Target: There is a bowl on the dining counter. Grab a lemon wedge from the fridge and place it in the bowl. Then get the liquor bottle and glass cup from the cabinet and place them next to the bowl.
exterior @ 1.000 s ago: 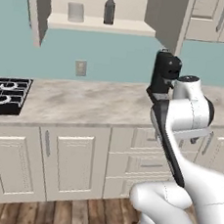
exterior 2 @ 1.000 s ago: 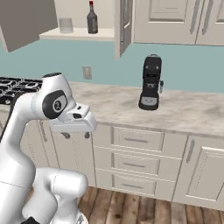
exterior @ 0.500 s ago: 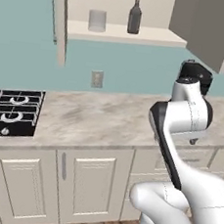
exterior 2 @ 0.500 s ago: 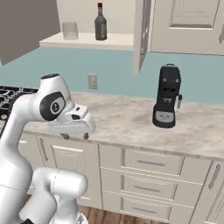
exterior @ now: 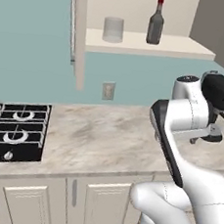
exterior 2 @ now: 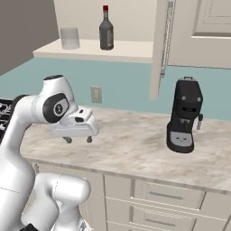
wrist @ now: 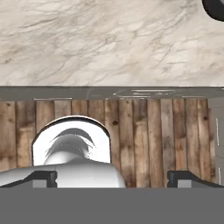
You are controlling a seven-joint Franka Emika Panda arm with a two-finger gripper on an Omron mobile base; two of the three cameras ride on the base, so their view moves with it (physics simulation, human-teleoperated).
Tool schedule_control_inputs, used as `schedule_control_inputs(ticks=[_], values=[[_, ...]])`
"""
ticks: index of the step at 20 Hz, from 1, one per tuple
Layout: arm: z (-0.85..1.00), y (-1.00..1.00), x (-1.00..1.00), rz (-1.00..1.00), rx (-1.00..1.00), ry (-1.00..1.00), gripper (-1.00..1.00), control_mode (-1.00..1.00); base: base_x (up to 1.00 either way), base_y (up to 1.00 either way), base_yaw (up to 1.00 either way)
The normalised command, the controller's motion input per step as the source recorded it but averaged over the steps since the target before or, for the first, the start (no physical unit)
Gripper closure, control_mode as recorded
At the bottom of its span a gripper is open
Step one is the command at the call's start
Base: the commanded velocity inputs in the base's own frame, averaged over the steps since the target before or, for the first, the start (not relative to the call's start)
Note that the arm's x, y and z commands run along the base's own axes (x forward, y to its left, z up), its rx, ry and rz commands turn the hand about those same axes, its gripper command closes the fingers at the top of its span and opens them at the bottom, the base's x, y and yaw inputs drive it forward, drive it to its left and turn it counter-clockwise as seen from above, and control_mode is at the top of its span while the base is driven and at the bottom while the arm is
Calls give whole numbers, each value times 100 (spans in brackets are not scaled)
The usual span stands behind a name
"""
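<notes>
Jaws stand fully apart and hold nothing; the gripper (exterior 2: 77, 139) hangs low over the marble countertop's edge (exterior 2: 135, 149), pointing down, its two tips at the far sides of the hand view with floorboards (wrist: 148, 135) and the surface edge between them.

Step in hand, by my reading: the cabinet stage. The upper cabinet is open and its shelf (exterior: 151, 43) carries both targets. Liquor bottle (exterior: 155, 22), dark with red cap, stands upright toward the shelf's right in the left base view. Glass cup (exterior: 113, 29), pale and clear, stands upright to its left, apart from it. Neither is touched.

Next move calls for: raising the arm well up from surface height to shelf height, turning the hand from downward to roughly horizontal, and approaching one item from the front without knocking the other. The open cabinet door (exterior 2: 160, 45) hangs beside the shelf and narrows the approach. A black coffee machine (exterior 2: 184, 115) sits on the surface below, to the right.

Hard to make out:
- cup rim and walls, nearly the shelf's colour;
- bowl, lemon wedge and fridge stages cannot be judged from here.
</notes>
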Motion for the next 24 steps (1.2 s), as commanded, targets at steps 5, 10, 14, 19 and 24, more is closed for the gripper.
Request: schedule_control_inputs(ticks=[5, 10, 14, 19, 24], values=[[0, 0, 0, 0, 0, 0, -100, 100, 80, 31, 0], [0, 0, 0, 0, 0, 0, -100, 100, 66, 31, 0], [38, 5, -5, 0, 10, -10, -100, -100, 0, 0, 0], [66, 0, -42, 0, 16, -35, -100, -100, 0, 0, 0], [63, 0, -17, 0, 12, -36, -100, -100, 0, 0, 0]])
